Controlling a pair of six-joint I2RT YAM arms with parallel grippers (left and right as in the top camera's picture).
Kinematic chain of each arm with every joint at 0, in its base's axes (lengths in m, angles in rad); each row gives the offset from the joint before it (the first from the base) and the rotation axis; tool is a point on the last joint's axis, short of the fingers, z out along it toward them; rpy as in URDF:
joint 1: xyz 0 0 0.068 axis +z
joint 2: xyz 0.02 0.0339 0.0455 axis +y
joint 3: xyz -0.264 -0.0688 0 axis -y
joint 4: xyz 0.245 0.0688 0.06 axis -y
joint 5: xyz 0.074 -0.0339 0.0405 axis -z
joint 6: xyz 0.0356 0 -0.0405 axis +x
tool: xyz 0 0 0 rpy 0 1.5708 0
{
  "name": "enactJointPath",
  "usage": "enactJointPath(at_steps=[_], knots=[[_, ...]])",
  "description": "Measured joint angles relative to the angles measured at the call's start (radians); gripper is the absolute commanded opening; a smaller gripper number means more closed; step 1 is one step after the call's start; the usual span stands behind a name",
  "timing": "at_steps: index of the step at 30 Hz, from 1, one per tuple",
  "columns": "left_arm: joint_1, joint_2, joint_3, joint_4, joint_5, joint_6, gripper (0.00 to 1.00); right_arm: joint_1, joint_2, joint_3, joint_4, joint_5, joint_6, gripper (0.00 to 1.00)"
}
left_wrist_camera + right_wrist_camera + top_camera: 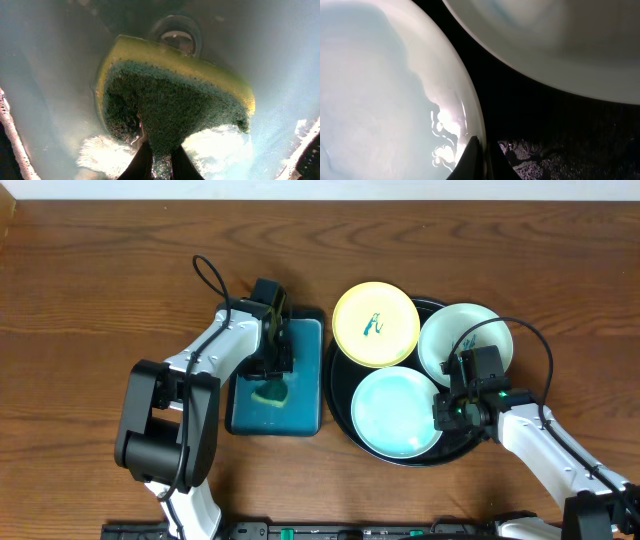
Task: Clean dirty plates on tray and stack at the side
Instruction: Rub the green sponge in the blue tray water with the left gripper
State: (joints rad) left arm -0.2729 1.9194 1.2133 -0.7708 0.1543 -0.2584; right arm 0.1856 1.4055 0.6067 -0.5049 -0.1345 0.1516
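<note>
The left tool point(156, 162) is clamped on the sponge point(170, 105), its two dark tips pinching the green scrubbing face at the bottom centre of the left wrist view. The sponge's yellow layer curves along the top edge. Behind it are the pale, wet inside of the basin point(50, 60), white foam at the lower left and lower right, and a round bubble at the upper centre.

From overhead, the left tool point(270, 375) points down into the teal basin point(300, 340), left of centre in the frame. The sponge point(270, 393) is just below it, inside the basin.

The right tool point(482, 160) has its tips close together on the rim of the pale blue plate point(380, 100) at the bottom centre of the right wrist view, and it looks pinched onto that edge. The plate fills the left half of that view and has a wet shine near the tips. The white plate point(560, 45) crosses the upper right, with the black tray point(545, 130) showing between them.

In the overhead view, the right tool point(445, 415) is at the right edge of the pale blue plate point(390, 412), which lies in the lower part of the round tray point(338, 405). The yellow plate point(395, 330), which has a teal smear, is at the tray's upper left. The white plate point(490, 340) is at its upper right. The tray is just right of the basin, and both stand on the wooden worktop point(100, 260).
</note>
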Motion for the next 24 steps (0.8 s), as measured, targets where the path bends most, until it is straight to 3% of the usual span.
enactJointPath(at_steps=[14,21,23,24], knots=[[0.000,-0.190,-0.001,0.005,0.007,-0.004,0.10,0.000,0.000,0.000,0.000,0.000,0.000,0.01],[-0.002,-0.174,-0.005,0.012,0.008,-0.006,0.11,0.000,0.000,0.000,0.000,0.000,0.000,0.01],[-0.003,-0.159,-0.008,0.012,0.008,-0.006,0.17,0.000,0.000,0.000,0.000,0.000,0.000,0.01],[-0.003,-0.151,-0.009,0.012,0.008,-0.005,0.26,0.000,0.000,0.000,0.000,0.000,0.000,0.01]])
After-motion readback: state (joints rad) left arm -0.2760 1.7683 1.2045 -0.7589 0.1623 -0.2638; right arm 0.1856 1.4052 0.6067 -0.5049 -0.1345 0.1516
